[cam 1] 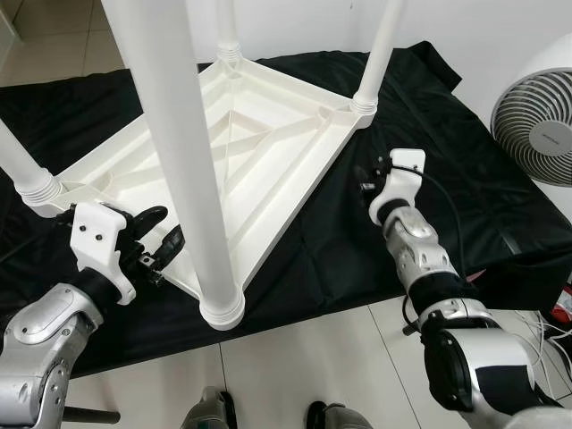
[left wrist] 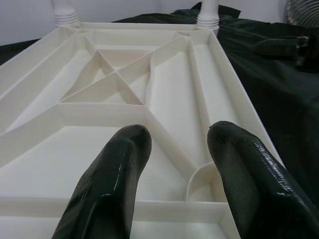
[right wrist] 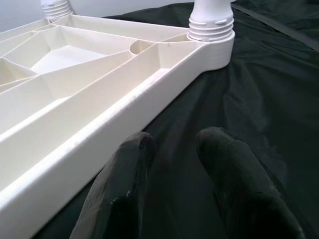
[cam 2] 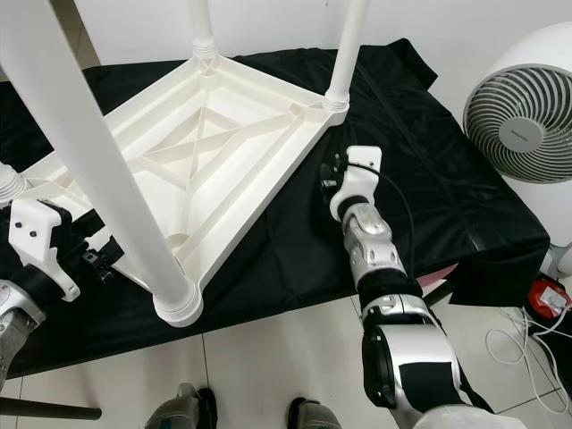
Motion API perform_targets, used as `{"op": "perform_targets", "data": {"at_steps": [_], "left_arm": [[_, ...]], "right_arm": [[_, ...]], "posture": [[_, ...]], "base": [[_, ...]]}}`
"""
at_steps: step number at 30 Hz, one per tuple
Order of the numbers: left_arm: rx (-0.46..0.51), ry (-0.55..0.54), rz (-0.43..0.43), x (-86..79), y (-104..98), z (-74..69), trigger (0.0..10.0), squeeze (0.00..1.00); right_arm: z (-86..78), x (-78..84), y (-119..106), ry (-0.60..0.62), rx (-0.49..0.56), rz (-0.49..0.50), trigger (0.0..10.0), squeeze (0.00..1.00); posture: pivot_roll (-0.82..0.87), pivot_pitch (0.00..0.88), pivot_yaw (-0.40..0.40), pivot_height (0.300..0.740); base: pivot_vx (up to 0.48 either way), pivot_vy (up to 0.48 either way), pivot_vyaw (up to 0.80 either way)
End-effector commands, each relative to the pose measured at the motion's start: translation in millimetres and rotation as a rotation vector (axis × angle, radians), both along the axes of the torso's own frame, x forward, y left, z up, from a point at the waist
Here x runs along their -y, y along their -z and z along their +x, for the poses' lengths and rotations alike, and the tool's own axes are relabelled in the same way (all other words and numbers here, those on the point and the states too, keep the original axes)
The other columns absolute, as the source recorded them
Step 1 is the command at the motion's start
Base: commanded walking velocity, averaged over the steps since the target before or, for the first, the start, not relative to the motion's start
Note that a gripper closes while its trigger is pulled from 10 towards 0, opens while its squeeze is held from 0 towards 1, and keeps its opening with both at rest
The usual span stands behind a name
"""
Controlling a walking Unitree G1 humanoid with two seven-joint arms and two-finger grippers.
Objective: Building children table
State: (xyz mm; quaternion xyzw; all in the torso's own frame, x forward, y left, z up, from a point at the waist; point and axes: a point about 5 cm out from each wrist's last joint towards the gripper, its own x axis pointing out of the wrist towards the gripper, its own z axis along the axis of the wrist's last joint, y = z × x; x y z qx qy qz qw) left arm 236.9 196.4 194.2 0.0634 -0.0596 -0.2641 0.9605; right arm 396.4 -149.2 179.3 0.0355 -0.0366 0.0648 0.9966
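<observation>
Though upturned, table (cam 1: 268,134) between tools (cam 1: 156,241)

Both arms were silver segmented shells with black joints. Each wrist carried a white housing with dark screws; the left pincer (cam 1: 156,234) and right pincer (cam 1: 365,178) had glossy black fingers.

You are looking at the white plastic children's table (cam 1: 259,152), lying upside down on a black cloth (cam 1: 420,170). Its ribbed underside faces up, with diagonal braces crossing at the centre. Four white legs (cam 1: 183,161) stand upright in ringed corner sockets: one near, one left, one far, one right. One corner points toward you.
</observation>
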Motion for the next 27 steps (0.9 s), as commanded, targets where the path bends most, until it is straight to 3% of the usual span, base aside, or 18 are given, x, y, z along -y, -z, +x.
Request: {"op": "perform_targets", "data": {"at_steps": [1,6,23,27], "left_arm": [[-0.004,0.075,0.013,7.1,-3.3,-3.6,10.0,0.0],[0.018,0.145,0.007,20.3,-11.5,-7.1,10.0,0.0],[0.028,0.17,0.002,27.6,-17.3,-8.1,10.0,0.0],[0.054,0.198,-0.012,38.7,-26.0,-13.6,10.0,0.0]], "right_arm": [[1.3,-2.0,4.8,0.01,-0.028,0.014,10.0,0.0],[8.4,-16.8,-1.6,0.009,-0.054,0.028,10.0,0.0],[12.5,-38.0,-5.6,-0.024,-0.078,0.005,10.0,0.0],[14.3,-52.8,-11.6,-0.072,-0.087,-0.016,10.0,0.0]], "posture": [[0.07,0.181,0.025,0.74],[0.08,0.199,0.025,0.74],[0.09,0.22,0.009,0.74],[0.1,0.218,-0.008,0.74]], "base": [[0.0,0.0,0.0],[0.0,0.0,0.0],[0.0,0.0,0.0],[0.0,0.0,0.0]]}}
